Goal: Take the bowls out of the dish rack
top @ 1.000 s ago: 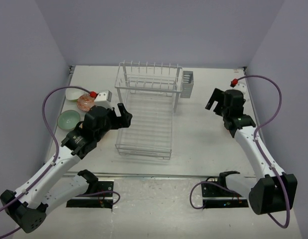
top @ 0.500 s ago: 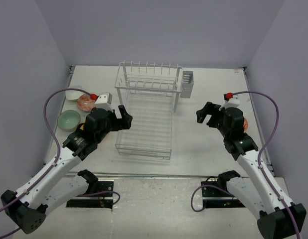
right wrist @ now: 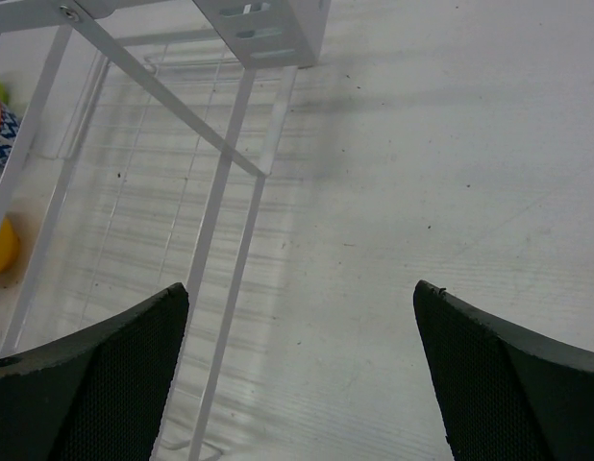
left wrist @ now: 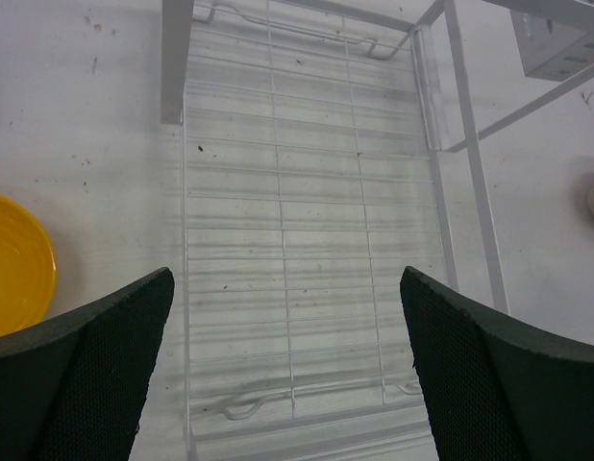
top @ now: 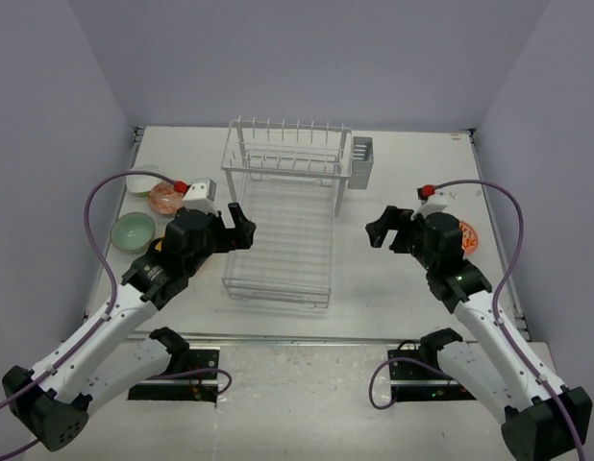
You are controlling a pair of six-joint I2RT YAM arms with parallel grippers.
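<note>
The right gripper (top: 381, 227) has swung in from the right edge – jaws apart, empty – leaving an orange-red bowl (top: 467, 237) there; the left gripper (top: 239, 222) is spread too. The dish rack (top: 278, 252) (mid-table) stands bare: unloading looks finished.

Both arms share one build: white tube links joined by chunky black joint housings. The left arm (top: 100, 336) and right arm (top: 499, 331) each end in a black base block (top: 49, 420). A purple cable (top: 89, 213) loops from each wrist back toward the base, and beside its upper end sits a small red cap (top: 180, 184). The fingers (left wrist: 81, 379) are matte black and wedge-shaped, with what looks like a fine woven texture — the close views are too soft to be sure.
</note>
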